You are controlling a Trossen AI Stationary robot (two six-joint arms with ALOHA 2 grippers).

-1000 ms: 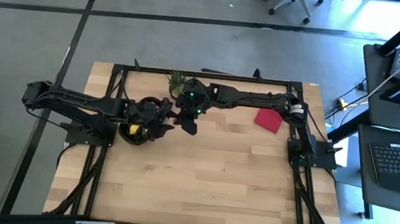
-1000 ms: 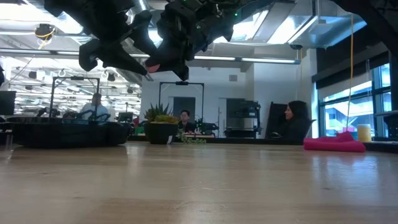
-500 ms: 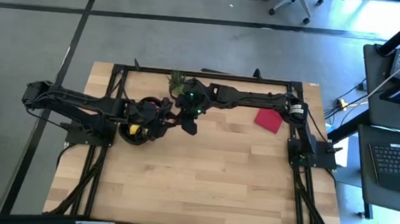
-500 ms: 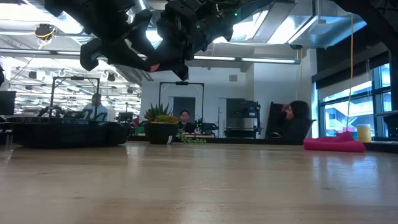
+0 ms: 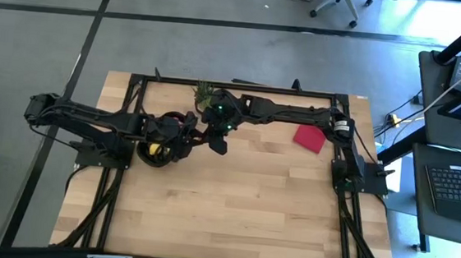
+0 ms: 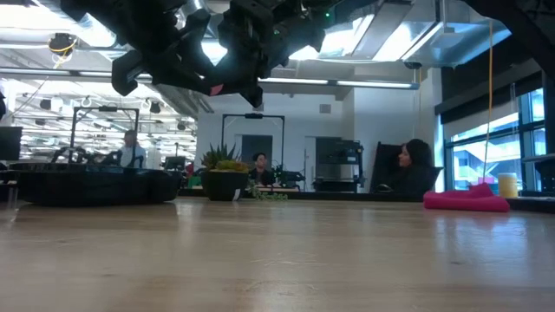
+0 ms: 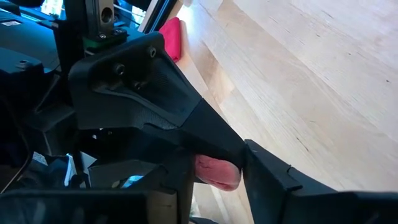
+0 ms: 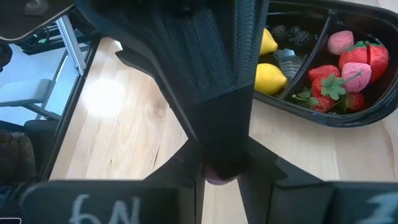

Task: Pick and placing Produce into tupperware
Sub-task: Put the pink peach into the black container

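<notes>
A small pinkish berry (image 7: 216, 172) hangs in the air between my two grippers, right of the black tupperware (image 5: 156, 154). My left gripper (image 5: 193, 140) comes from the table's left and is shut on it. My right gripper (image 5: 216, 143) comes from the right and is shut on it too. The tupperware (image 8: 323, 115) stands on the table and holds yellow lemons (image 8: 271, 78), red strawberries (image 8: 348, 65) and dark berries (image 8: 292, 37). My left gripper pinches the pinkish berry's two ends (image 7: 200, 169) between its two fingers, slanting down from the table's left. The berry is clear of the table. My right gripper has the same berry (image 8: 217, 179) between its fingertips, slanting down from the right; little of it shows there.
A small potted plant (image 5: 203, 92) stands at the far edge behind the grippers. A flat red square (image 5: 308, 138) lies at the far right. The near half of the wooden table (image 5: 240, 220) is bare. People sit in the room behind (image 6: 414, 173).
My left gripper's fingers have shut from wide open onto the pinkish berry that my right gripper holds. Both arms have stayed in place, and the berry has not moved.
</notes>
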